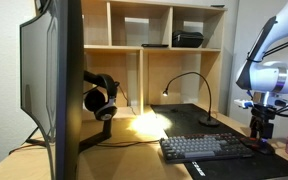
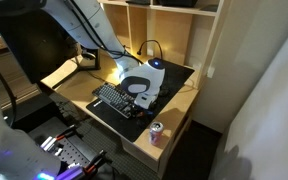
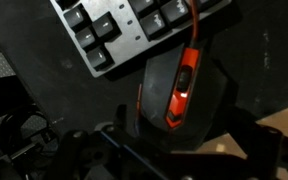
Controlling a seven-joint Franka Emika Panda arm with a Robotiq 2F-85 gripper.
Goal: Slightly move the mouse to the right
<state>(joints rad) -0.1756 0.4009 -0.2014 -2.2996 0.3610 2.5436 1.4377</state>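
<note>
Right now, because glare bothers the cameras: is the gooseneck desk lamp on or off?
On. The lamp casts a bright warm patch on the desk beneath its head, seen in both exterior views.

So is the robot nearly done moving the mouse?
Not quite. Getting there looks done: the jaws sit low over the mouse, which fills the wrist view beside the keyboard. In hand: nothing yet, as the jaws are wide open. Left: the small slide to the right, since the mouse lies close by the keyboard.
</note>
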